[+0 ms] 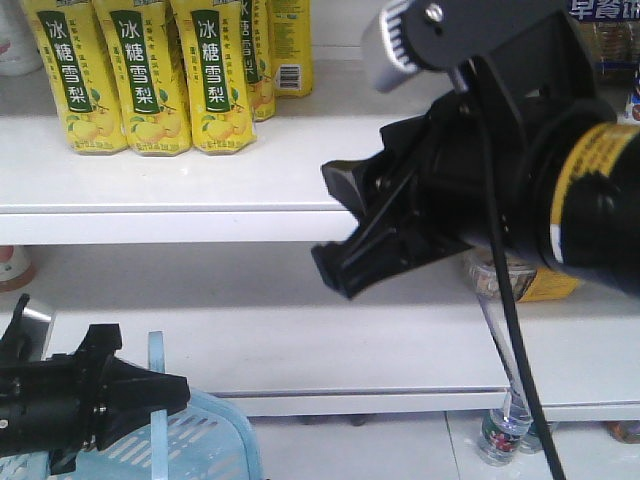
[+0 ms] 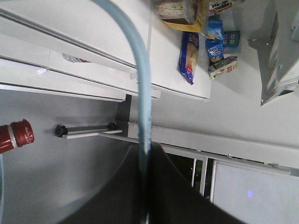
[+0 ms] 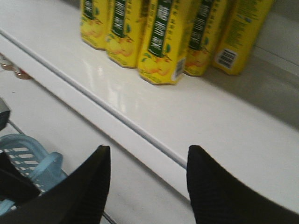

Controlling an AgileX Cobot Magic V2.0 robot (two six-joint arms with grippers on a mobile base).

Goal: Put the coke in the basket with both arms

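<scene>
Coke (image 2: 15, 135) shows only as a red neck and cap at the left edge of the left wrist view, just left of the basket's pale blue handle (image 2: 142, 107); you cannot tell from that sliver whether it already lies inside the basket (image 1: 205, 440) or beside it, and its body is cut off. Taking the basket as your landmark in the front view, the left hand (image 1: 165, 395) sits right at its handle, with both black fingers pinched on the blue bar. Keep that grip firm and the basket level and steady, since it looks like the holding arm. Up and to the right of the basket, the right hand (image 1: 335, 225) hangs in front of the white shelf (image 1: 180, 160) with its jaws spread wide and nothing between them. Judging from this, you should bring it toward the red bottle with the fingers straddling its body, staying below the yellow drink cartons (image 1: 135, 75). Only a corner of the basket shows, so its contents stay hidden.
</scene>
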